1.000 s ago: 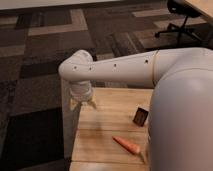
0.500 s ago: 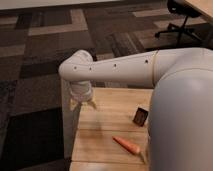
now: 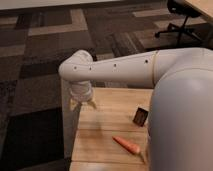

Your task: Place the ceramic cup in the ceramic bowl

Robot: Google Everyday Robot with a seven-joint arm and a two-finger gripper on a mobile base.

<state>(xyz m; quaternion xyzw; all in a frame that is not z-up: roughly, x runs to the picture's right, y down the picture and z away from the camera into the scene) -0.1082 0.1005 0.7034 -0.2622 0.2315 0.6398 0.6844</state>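
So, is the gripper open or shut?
Open. The gripper hangs over the far left corner of the wooden table; its jaws stand apart, with nothing between them.

The single camera sits high on the robot and close behind its own smooth white arm [image 3: 125, 70], whose bulk fills the right side of the view. It faces forward and steeply down over a pale wooden table [image 3: 110, 125] toward dark patterned carpet [image 3: 50, 45] beyond. The gripper [image 3: 83, 104] hangs left of centre, over the table's far left corner, with its fingers parted.
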